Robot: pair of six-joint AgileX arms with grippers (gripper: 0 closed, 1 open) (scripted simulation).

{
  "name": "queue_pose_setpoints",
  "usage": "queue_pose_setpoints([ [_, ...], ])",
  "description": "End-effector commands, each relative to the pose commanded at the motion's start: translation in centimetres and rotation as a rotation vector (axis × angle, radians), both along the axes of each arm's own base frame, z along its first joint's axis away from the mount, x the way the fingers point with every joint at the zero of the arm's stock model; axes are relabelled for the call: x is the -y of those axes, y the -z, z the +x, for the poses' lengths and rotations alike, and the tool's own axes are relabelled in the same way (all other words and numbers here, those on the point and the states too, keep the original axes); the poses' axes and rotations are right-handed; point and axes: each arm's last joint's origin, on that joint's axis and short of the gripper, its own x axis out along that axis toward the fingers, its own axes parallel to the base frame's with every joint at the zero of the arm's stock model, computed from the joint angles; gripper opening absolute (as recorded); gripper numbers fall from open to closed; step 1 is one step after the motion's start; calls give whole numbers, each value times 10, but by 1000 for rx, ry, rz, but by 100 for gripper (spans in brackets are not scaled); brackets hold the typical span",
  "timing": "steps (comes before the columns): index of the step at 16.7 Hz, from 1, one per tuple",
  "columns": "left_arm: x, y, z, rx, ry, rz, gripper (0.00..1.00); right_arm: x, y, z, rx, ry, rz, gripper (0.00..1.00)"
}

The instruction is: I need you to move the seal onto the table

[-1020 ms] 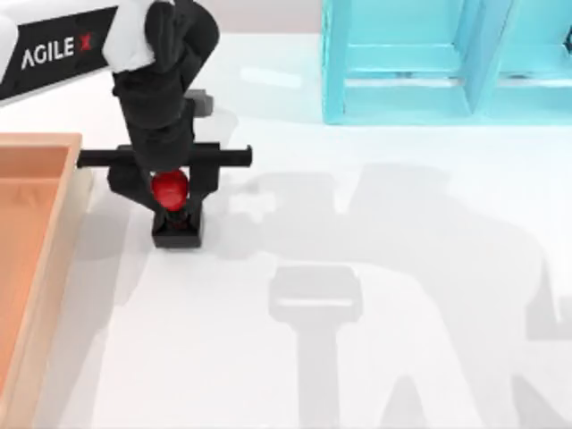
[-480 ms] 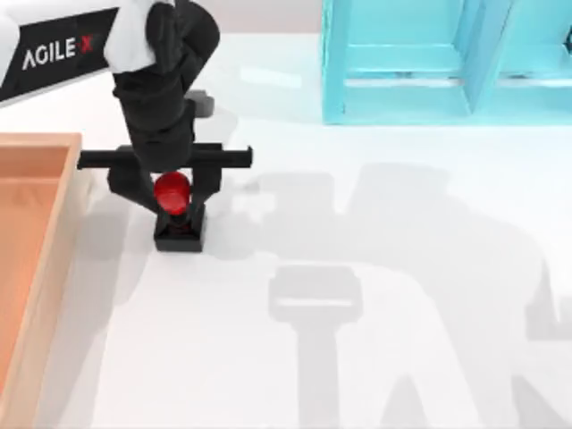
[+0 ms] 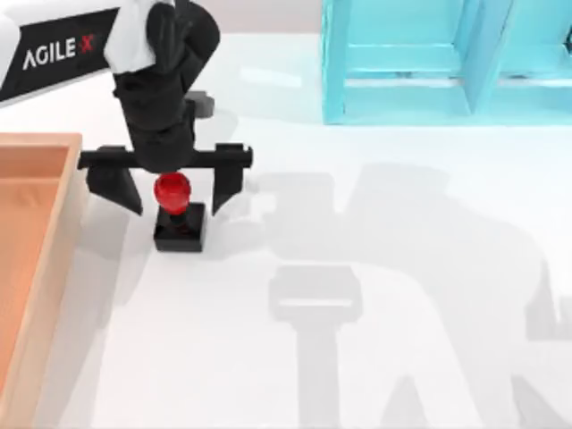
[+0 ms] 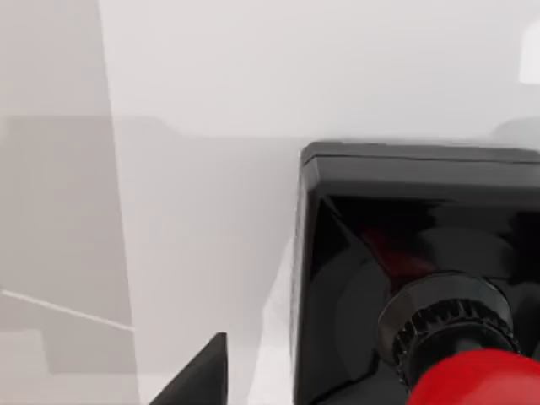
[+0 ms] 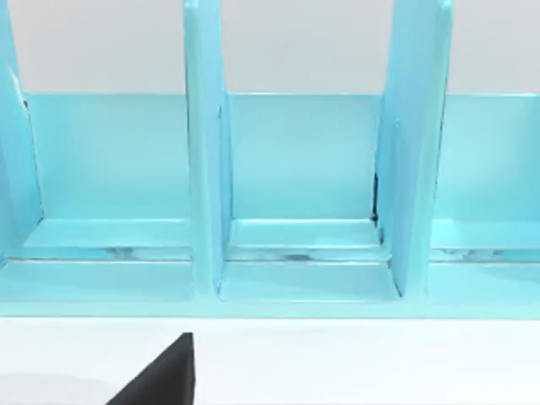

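The little stamp with a shiny red round knob and square black base (image 3: 178, 217) stands upright on the big flat white worktop (image 3: 375, 295), beside the light-wood tray (image 3: 36, 259). The left claw (image 3: 175, 189) hangs over it, fingers spread wide, not touching.

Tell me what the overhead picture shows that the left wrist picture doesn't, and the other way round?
The top view alone shows the left gripper with fingers spread to either side of the seal, the light-wood tray at the table's left edge and the turquoise shelf unit at the back. The left wrist view alone gives a close look at the ribbed black collar under the red knob. Both show the seal standing upright on the white table.
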Motion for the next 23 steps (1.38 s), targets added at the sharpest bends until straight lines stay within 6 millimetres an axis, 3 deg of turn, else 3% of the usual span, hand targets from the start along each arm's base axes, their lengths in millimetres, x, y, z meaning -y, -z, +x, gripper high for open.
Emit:
queue_pose_setpoints([
  [7,-1,-1,0,0,-2,0,100,0,0,0,0,0,0,100],
  [10,1,-12,5,-10,-5,4,100,0,0,0,0,0,0,100],
  [13,5,-45,12,-21,-2,8,100,0,0,0,0,0,0,100],
  [18,4,-122,9,-6,0,0,100,0,0,0,0,0,0,100],
  [21,0,-146,2,-1,-1,0,100,0,0,0,0,0,0,100],
  [23,-1,-150,0,0,-1,0,100,0,0,0,0,0,0,100],
])
